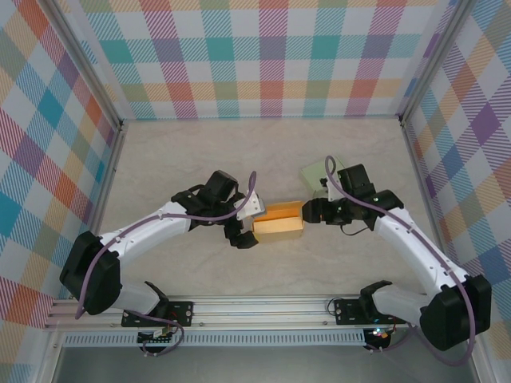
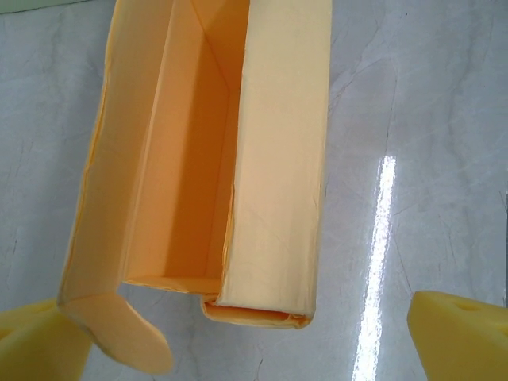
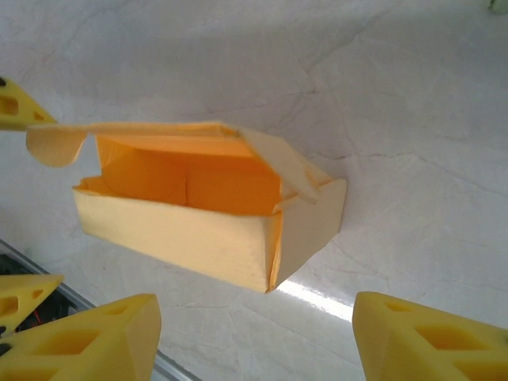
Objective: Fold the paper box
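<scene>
The yellow-orange paper box (image 1: 278, 219) lies on the table between the two grippers, its top open and its long side walls standing. My left gripper (image 1: 243, 225) is at the box's left end. In the left wrist view it (image 2: 250, 349) is open wide, and the box (image 2: 278, 159) lies just ahead of the yellow fingertips (image 2: 464, 337). A rounded flap (image 2: 119, 333) hangs loose at the box's near left corner. My right gripper (image 1: 308, 212) is at the right end. It (image 3: 258, 341) is open and holds nothing, with the box (image 3: 198, 230) a little beyond the fingertips and an end flap (image 3: 282, 163) half folded in.
A pale green sheet (image 1: 321, 171) lies on the table behind the right gripper. Checked walls stand on three sides, and a metal rail (image 1: 255, 307) runs along the near edge. The marble-look tabletop (image 1: 200, 152) stretches behind the box.
</scene>
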Controlling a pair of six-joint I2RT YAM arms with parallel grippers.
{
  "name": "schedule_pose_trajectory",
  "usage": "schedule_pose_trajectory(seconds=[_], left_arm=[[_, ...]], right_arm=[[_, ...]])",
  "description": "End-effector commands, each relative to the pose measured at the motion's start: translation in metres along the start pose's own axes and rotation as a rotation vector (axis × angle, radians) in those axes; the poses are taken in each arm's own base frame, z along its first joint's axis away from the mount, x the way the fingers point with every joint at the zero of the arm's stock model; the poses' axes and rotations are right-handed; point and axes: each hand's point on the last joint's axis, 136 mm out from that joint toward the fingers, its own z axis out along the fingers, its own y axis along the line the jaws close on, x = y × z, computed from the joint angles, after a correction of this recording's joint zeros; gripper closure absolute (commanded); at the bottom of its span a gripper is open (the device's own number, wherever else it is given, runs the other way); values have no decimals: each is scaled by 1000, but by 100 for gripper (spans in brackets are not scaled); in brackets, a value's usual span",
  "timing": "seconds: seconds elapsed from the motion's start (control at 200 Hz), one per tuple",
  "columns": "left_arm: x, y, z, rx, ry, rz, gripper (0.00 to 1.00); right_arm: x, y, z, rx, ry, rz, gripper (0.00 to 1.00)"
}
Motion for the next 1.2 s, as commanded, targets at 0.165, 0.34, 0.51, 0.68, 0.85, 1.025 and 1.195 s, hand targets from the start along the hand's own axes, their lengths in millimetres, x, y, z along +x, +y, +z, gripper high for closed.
schedule_pose_trajectory(seconds=[0.165,0.34,0.51,0.68,0.85,1.025,1.195], left_arm=[[-14,2,1,-13,-27,72,0],[-19,5,9,-17,-6,99,0],[-23,4,16,-3,36,131,0],[-26,-1,21,17,47,147,0],[-25,-8,27,41,62,157,0],[-20,-14,33,63,97,158,0],[-13,-16,40,56,132,164,0]], right_arm=[[35,-14,17,20,38,82,34],[29,-10,23,-8,27,86,35],[29,-8,30,-19,45,87,37],[32,-8,39,-25,59,91,39],[34,-8,46,-24,78,89,45],[33,-9,51,-12,80,88,51],[32,-16,59,20,95,105,58]])
